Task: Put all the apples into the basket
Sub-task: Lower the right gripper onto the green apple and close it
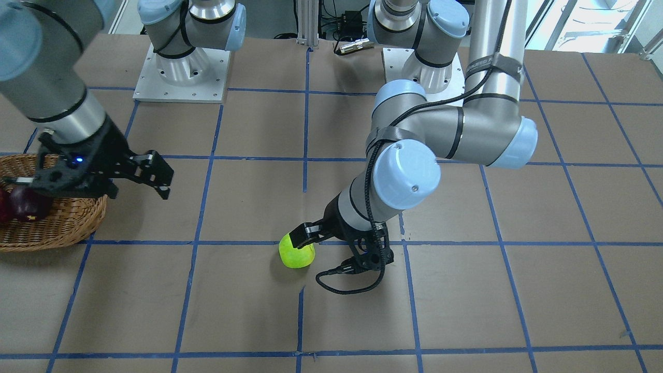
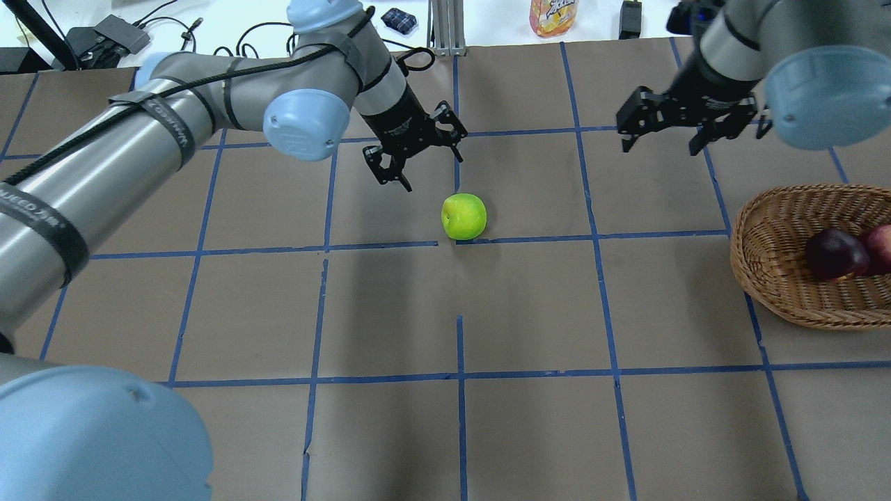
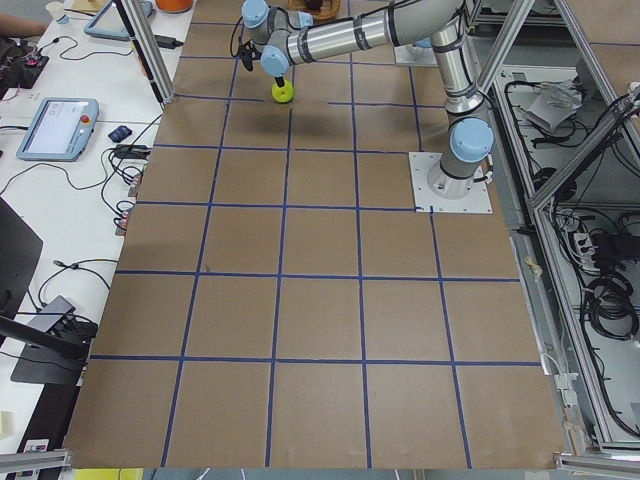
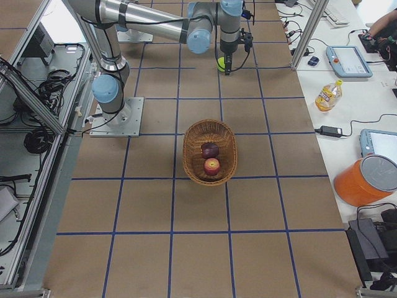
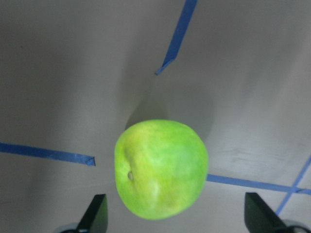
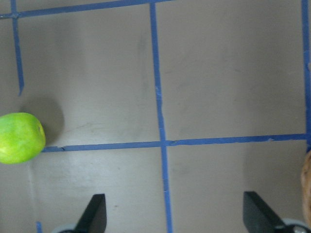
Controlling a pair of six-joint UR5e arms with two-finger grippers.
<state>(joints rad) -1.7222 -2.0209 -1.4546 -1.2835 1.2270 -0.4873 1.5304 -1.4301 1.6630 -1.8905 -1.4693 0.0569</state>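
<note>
The lime green apple (image 2: 463,216) lies on the brown table near its middle, also in the front view (image 1: 297,253). My left gripper (image 2: 421,156) is open and hovers just over and behind it. In the left wrist view the apple (image 5: 160,167) sits between the open fingers (image 5: 97,216) without touching them. My right gripper (image 2: 661,136) is open and empty, beyond the wicker basket (image 2: 766,278). The maroon apple (image 2: 835,254) and the red apple (image 2: 878,247) lie in the basket. The right wrist view shows the green apple (image 6: 19,137) at its left edge.
The two arm bases (image 1: 181,77) stand at the robot's side of the table. Blue tape lines (image 2: 459,376) divide the table into squares. A bottle (image 2: 553,15) and cables lie beyond the far edge. The basket (image 1: 62,223) is near the table's right end.
</note>
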